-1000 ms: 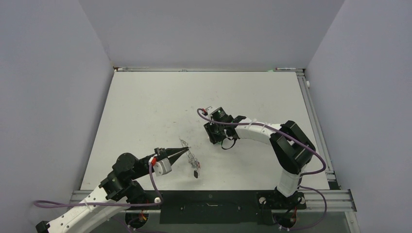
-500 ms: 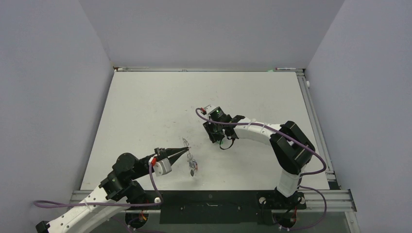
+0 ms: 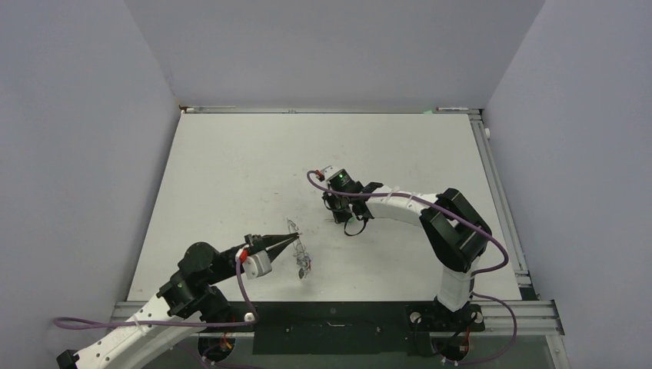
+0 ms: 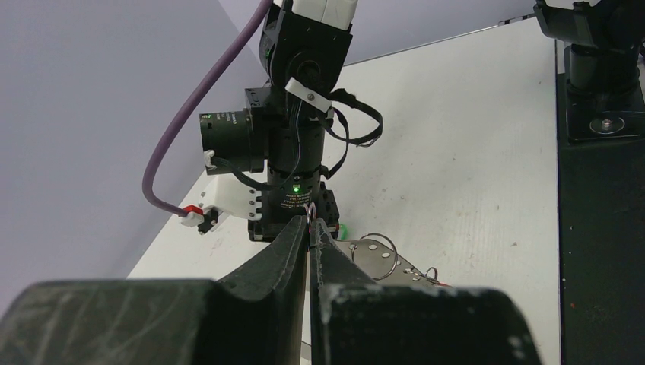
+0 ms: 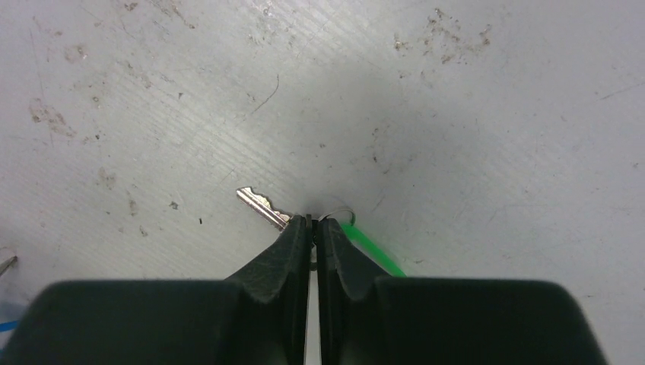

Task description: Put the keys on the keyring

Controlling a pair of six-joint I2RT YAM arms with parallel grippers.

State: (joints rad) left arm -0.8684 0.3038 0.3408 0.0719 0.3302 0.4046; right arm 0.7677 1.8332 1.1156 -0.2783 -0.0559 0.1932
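My left gripper (image 3: 296, 237) is shut on the thin wire of the keyring (image 3: 301, 250), which hangs from its tips over the near middle of the table. In the left wrist view the wire shows between the closed tips of that gripper (image 4: 310, 222), and a small split ring (image 4: 378, 255) shows just beyond the right finger. My right gripper (image 3: 337, 217) points down at a slant to the table. It is shut (image 5: 312, 220) on a silver key (image 5: 262, 205) at its head. The key's green tag (image 5: 373, 255) sticks out to the right.
The white table (image 3: 231, 169) is scuffed and stained and has grey walls on three sides. A metal rail (image 3: 492, 177) runs along the table's right edge. The right wrist (image 4: 293, 175) stands close in front of my left fingertips.
My right gripper has closed on the key with the green tag and shifted slightly left. The left arm holds still, and the keys hanging on the keyring have swung a little.
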